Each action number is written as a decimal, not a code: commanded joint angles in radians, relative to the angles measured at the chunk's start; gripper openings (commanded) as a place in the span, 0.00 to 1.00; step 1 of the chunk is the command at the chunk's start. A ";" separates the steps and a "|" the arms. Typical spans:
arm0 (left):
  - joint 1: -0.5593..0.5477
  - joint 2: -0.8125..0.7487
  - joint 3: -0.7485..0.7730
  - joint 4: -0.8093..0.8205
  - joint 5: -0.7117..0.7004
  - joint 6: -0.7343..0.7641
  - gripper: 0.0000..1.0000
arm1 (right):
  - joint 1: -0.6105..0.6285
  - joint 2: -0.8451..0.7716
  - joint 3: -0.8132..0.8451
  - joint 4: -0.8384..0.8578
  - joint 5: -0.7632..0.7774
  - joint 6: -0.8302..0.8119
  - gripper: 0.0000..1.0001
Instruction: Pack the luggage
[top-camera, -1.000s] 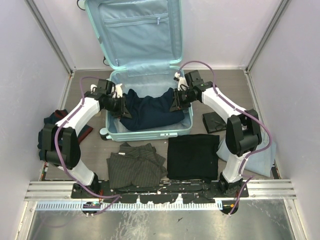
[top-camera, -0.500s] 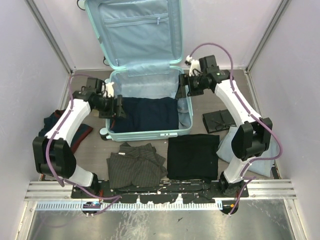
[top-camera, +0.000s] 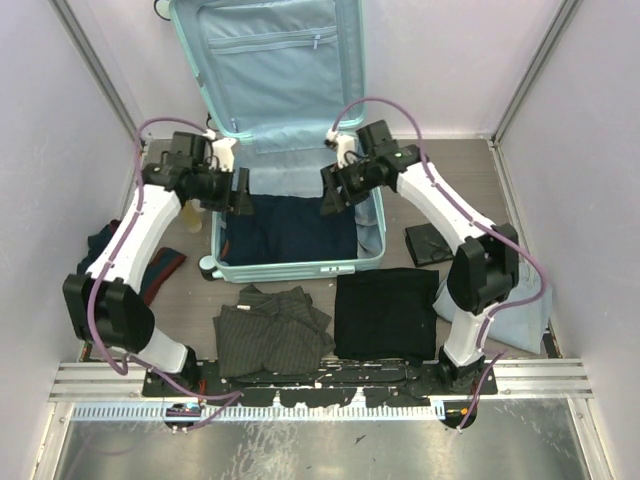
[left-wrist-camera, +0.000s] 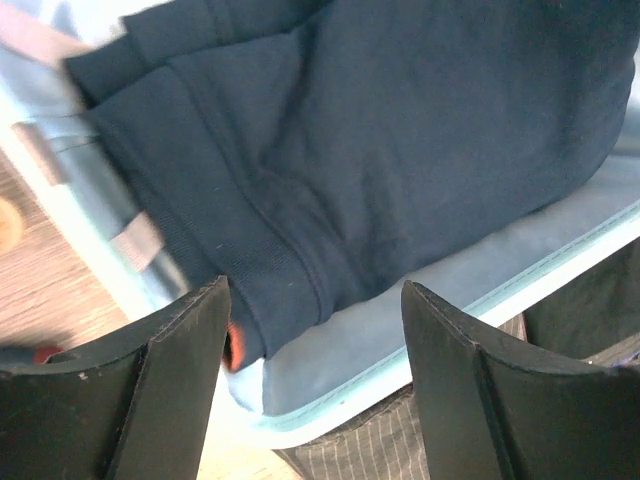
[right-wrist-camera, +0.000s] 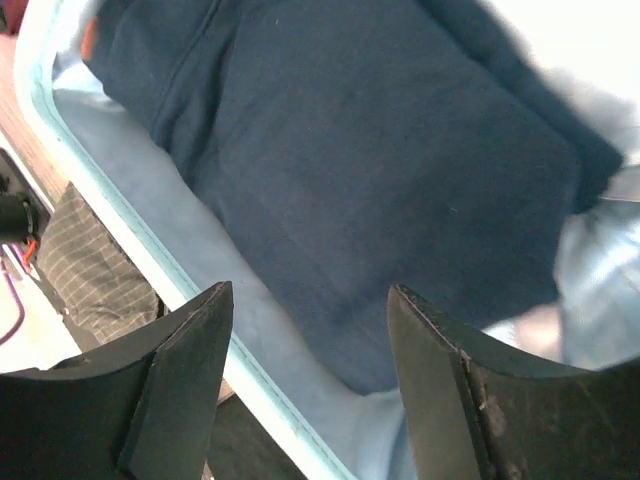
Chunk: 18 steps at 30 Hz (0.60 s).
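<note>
As they hang spread and empty, the left gripper (top-camera: 241, 192) and right gripper (top-camera: 330, 196) are over the mint-green hard-shell suitcase (top-camera: 290, 268), above the left and right parts of its folded navy garment (top-camera: 290, 228).

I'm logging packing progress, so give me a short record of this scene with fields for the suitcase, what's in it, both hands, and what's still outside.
luggage: open, lid raised
inside: folded navy garment in the lower half
left hand: open, empty, above the garment's left side
right hand: open, empty, above the garment's right side
outside: striped grey garment and black garment, in front of the luggage
</note>
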 joint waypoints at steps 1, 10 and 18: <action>-0.080 0.074 -0.005 0.058 0.011 0.025 0.69 | 0.032 0.079 -0.031 0.055 -0.007 -0.008 0.68; -0.116 0.154 -0.167 0.117 -0.013 0.009 0.68 | -0.067 0.168 -0.079 0.026 0.140 -0.136 0.72; -0.216 0.240 -0.196 0.164 -0.056 0.001 0.68 | -0.094 0.171 0.000 -0.050 0.175 -0.236 0.76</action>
